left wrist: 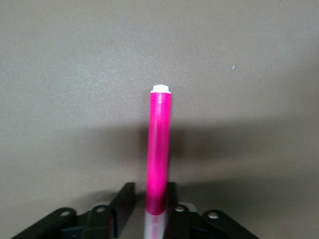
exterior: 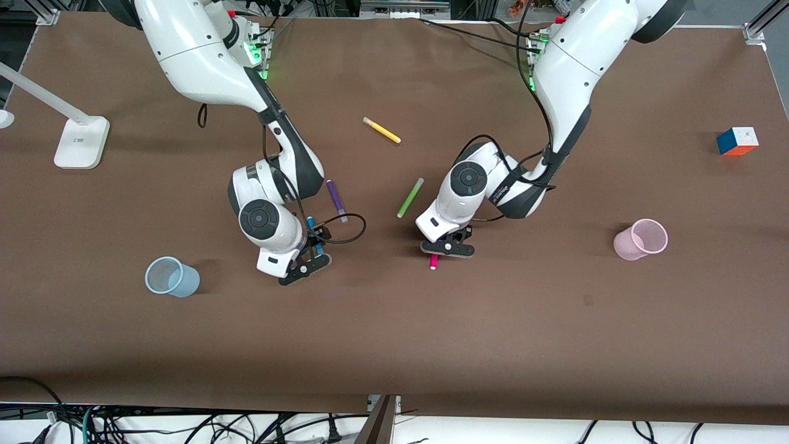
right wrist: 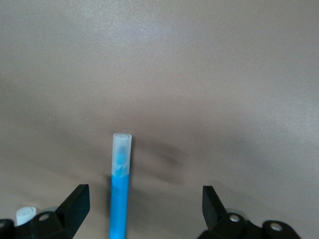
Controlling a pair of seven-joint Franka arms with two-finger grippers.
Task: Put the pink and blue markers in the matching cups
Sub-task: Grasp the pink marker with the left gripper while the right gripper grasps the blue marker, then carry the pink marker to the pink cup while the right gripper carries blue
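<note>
The blue marker (exterior: 312, 222) lies on the brown table under the right arm's hand. In the right wrist view it (right wrist: 119, 199) lies between the wide-open fingers (right wrist: 79, 198) of my right gripper (right wrist: 144, 199), closer to one finger and untouched; that gripper (exterior: 306, 266) is low over the table. The pink marker (exterior: 433, 262) lies under my left gripper (exterior: 447, 248). In the left wrist view the marker (left wrist: 159, 144) sits between narrowly spread jaws of the left gripper (left wrist: 148, 193); one finger touches it, and a small gap shows at the other. The light blue cup (exterior: 171, 277) and pale pink cup (exterior: 641, 239) stand apart, toward opposite ends.
A purple pen (exterior: 336, 198), a green pen (exterior: 410, 197) and a yellow pen (exterior: 381, 130) lie farther from the front camera than the grippers. A colour cube (exterior: 737, 141) sits toward the left arm's end, a white lamp base (exterior: 81, 142) toward the right arm's end.
</note>
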